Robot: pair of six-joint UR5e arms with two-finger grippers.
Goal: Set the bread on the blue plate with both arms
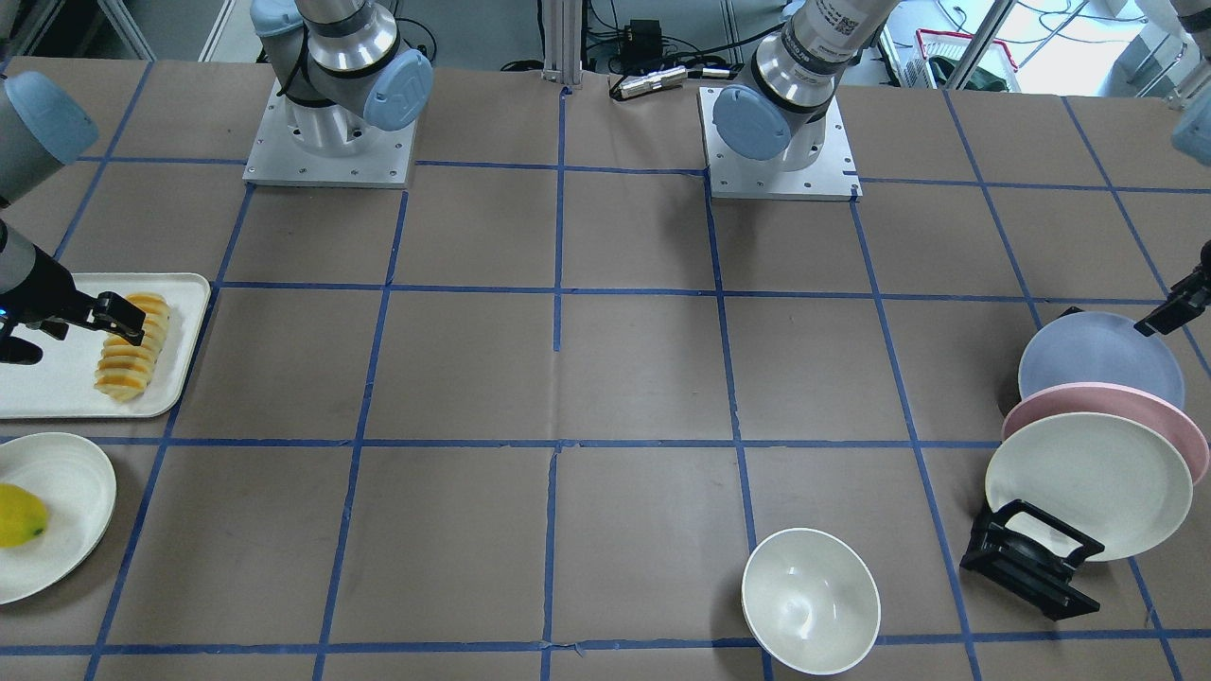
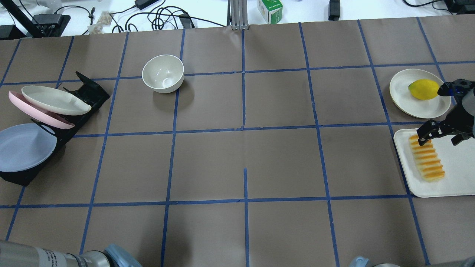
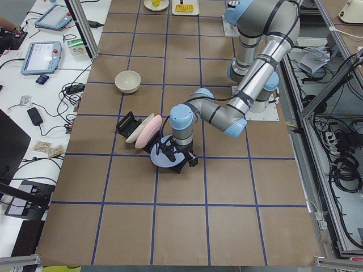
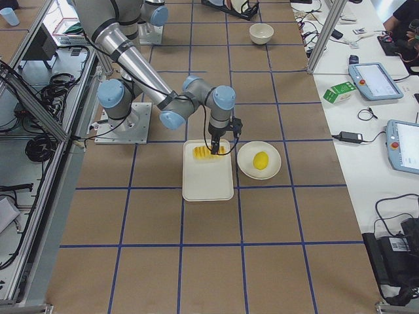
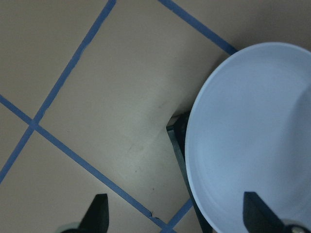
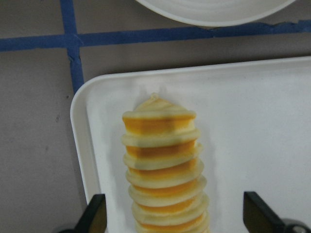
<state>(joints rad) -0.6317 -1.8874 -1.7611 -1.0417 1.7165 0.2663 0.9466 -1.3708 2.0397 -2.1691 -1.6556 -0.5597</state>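
The bread [image 6: 163, 165], a ridged yellow-orange loaf, lies on a white tray [image 1: 57, 388] at the table's end; it also shows in the overhead view [image 2: 426, 159]. My right gripper [image 6: 177, 216] is open and hovers over the loaf's end, one finger on each side [image 2: 441, 135]. The blue plate [image 5: 252, 136] leans in the nearest slot of a black rack [image 2: 89, 92] at the other end [image 1: 1097, 355]. My left gripper [image 5: 177, 216] is open just above the plate's rim, with one finger over the plate and one over the table.
A pink plate [image 1: 1116, 416] and a cream plate [image 1: 1088, 482] stand in the same rack. A cream bowl [image 1: 811, 601] sits near the far edge. A yellow fruit [image 2: 423, 89] lies on a cream plate [image 2: 402, 98] beside the tray.
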